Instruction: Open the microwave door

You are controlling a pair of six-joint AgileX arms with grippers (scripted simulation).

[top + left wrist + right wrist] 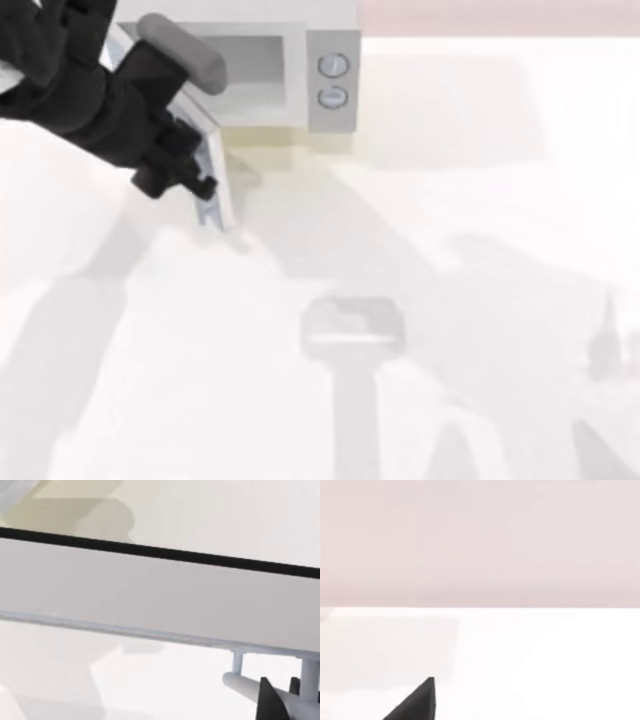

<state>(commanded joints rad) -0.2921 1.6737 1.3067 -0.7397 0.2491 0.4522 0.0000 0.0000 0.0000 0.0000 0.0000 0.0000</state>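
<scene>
left arm (70, 90) hides microwave door (222, 175)

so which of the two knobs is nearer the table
The lower knob, stacked directly beneath the upper knob on the microwave's narrow side panel, beside the open cavity.

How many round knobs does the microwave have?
2, stacked on the microwave's narrow side panel: upper knob, lower knob. None look hidden.

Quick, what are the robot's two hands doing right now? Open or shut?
Left gripper: shut on the microwave door's handle, door swung open.
Right gripper: only a dark fingertip shows in its wrist view; cannot be told.
</scene>
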